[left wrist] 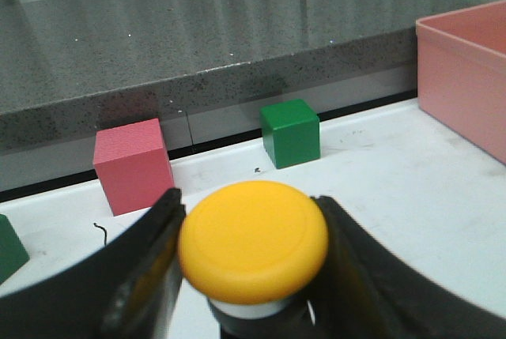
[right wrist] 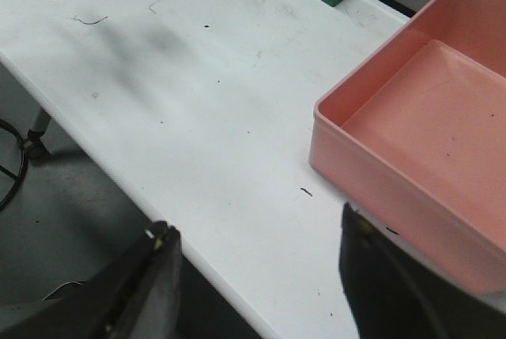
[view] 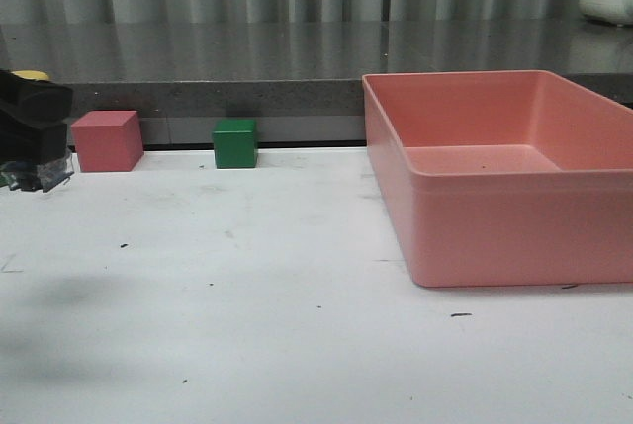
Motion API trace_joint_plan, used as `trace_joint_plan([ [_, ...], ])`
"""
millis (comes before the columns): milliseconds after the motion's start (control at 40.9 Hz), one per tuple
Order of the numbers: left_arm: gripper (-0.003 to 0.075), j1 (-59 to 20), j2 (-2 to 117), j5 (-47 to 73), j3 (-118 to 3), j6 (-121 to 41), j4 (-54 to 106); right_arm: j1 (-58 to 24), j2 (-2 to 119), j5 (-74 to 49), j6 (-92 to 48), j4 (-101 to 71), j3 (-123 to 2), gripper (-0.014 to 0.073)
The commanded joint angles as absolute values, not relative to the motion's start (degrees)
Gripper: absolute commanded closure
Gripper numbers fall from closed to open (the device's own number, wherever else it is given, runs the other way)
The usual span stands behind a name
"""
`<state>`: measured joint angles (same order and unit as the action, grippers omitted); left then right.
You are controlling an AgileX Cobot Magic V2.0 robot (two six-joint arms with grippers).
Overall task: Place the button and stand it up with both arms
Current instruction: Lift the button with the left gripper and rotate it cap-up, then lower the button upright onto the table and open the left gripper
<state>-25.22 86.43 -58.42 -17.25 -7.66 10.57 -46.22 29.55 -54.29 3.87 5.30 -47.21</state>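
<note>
Left gripper [left wrist: 249,276] is clamped on the push-button [left wrist: 253,240]: both fingers [left wrist: 150,276] press against its sides just under the yellow mushroom cap, silver collar visible below the cap. In the front view the same gripper [view: 35,132] sits at the far left edge, near the back of the white surface [view: 247,305], with the button's [view: 35,175] clear-blue contact block hanging out the bottom and a sliver of yellow cap on top. Can't tell whether the block touches the surface.

Right gripper [right wrist: 257,276] is partly open with nothing between the fingers, hovering over the near edge of the surface, beside the pink bin [right wrist: 411,141].

Red cube [view: 107,140] just right of the left gripper, green cube [view: 235,142] further right, both against the back ledge. Pink bin [view: 495,226] on the right side, nothing inside.

No readable labels, brands or text on any item; the button cap is plain.
</note>
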Motion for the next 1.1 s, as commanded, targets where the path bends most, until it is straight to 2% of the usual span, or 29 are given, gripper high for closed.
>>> trace_joint_plan([
  [0, 0.0499, -25.7, 87.3, -68.6, -18.3, -4.2, 10.9, -46.2, 29.8, -50.4, 3.3, 5.5, -48.7, 0.0134],
  [342, 0.0499, -25.7, 96.4, -77.1, -20.4, -4.2, 10.4, -46.2, 29.8, -50.4, 3.3, 5.5, -48.7, 0.0134],
  [1076, 0.0498, -25.7, 108.5, -77.9, -29.6, -4.2, 9.8, -46.2, 29.8, -50.4, 3.3, 5.5, -48.7, 0.0134],
])
